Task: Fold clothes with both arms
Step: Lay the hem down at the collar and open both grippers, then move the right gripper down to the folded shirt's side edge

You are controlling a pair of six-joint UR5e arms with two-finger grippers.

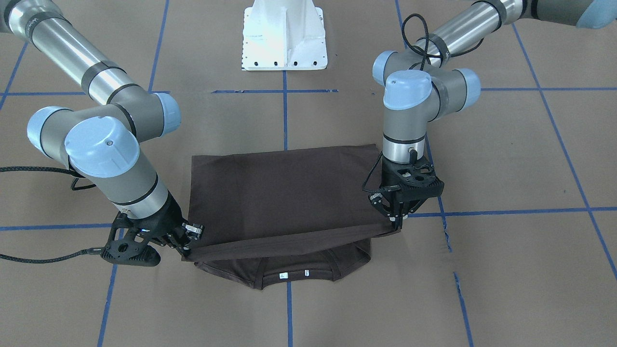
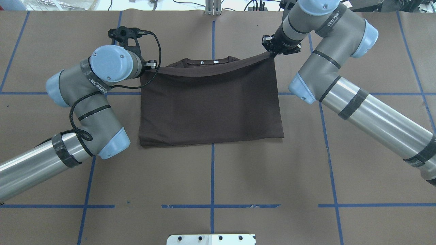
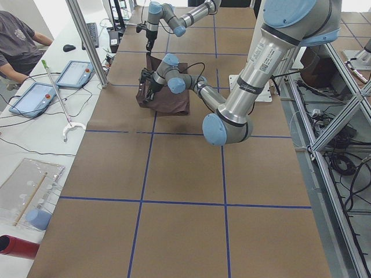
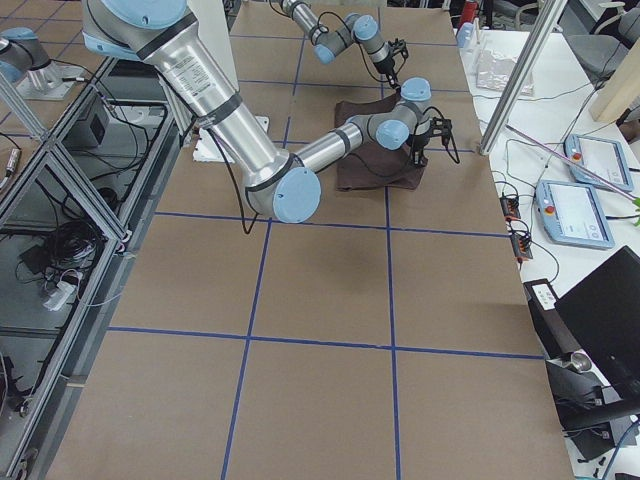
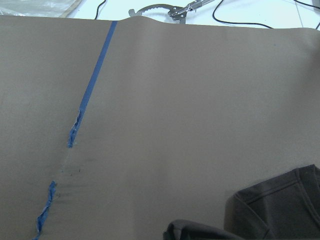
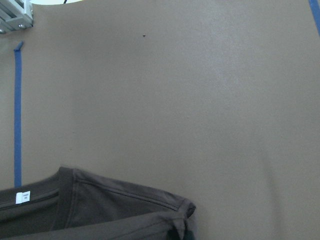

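The dark brown T-shirt [image 1: 279, 197] sits across the middle blue tape line [image 2: 212, 177] of the tabletop [image 2: 238, 170], closer to the edge away from the white pedestal [image 1: 284, 38] than to the robot's own edge. It's doubled over. The crease faces the robot, and the top layer's free edge is pulled taut between the two grippers. Over at the left gripper [image 1: 396, 222] the wrist is clearly tilted, with the jaws pinched together on one corner of that edge. That corner is drawn out sideways past the shoulder underneath. Now the right gripper [image 1: 187, 247]: it's close to upright on the other side, jaws clamped on the opposite corner, well above the tabletop. The taut edge stops short of the neckline, so the ribbed collar [image 2: 207, 59] and two small white neck tags [image 1: 283, 275] peek out beyond it on the far-edge side. The lower layer lies flat on the tabletop. From the left wrist camera, only a shoulder and a bit of collar show, bottom right, plus the held corner at the bottom edge.
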